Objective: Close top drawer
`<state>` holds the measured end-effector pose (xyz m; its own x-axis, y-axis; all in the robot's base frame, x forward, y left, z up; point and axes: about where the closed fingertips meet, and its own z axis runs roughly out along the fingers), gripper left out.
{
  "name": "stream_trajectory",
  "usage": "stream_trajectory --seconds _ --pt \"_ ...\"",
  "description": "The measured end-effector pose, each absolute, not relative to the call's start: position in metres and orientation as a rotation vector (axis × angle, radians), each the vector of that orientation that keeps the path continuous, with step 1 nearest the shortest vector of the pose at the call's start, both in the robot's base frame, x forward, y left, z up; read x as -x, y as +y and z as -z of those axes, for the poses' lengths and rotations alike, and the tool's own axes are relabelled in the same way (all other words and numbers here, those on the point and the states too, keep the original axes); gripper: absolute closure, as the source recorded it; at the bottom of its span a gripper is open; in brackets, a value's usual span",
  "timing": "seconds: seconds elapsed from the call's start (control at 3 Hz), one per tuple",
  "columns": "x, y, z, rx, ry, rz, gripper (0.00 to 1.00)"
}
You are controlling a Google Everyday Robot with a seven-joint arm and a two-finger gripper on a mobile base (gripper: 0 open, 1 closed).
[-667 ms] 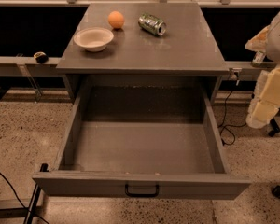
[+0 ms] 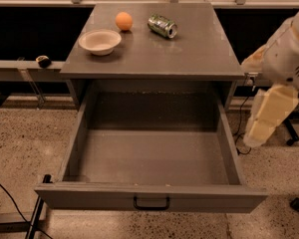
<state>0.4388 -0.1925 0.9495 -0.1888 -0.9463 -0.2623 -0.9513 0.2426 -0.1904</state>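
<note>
The top drawer (image 2: 152,158) of the grey cabinet is pulled wide out and is empty inside. Its front panel with a small black handle (image 2: 151,203) faces me at the bottom of the view. My gripper (image 2: 259,133) hangs pointing down at the right, just outside the drawer's right side wall (image 2: 230,148) and above the floor. It touches nothing. The lower drawers are hidden under the open one.
On the cabinet top (image 2: 199,49) stand a white bowl (image 2: 100,41), an orange (image 2: 123,21) and a green can lying on its side (image 2: 162,26). A low rail with a small dark object (image 2: 43,60) runs at the left. Cables and a chair base lie on the speckled floor.
My arm and gripper have moved a little left and down, closer to the drawer's right side. The drawer has not moved.
</note>
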Motion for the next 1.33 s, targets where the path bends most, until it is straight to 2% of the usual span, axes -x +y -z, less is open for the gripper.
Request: stream_trajectory --seconds 0.33,0.67,1.0,1.33 --pt "-0.431 -0.166 -0.895 1.788 2.128 -0.186 0.09" --pt "-0.421 -0.155 -0.842 1.789 2.076 -0.305 0.28" --pt "-0.393 -0.155 -0.785 1.856 2.043 -0.361 0.58" --pt "-0.373 -0.157 -0.759 1.905 2.029 -0.374 0.83"
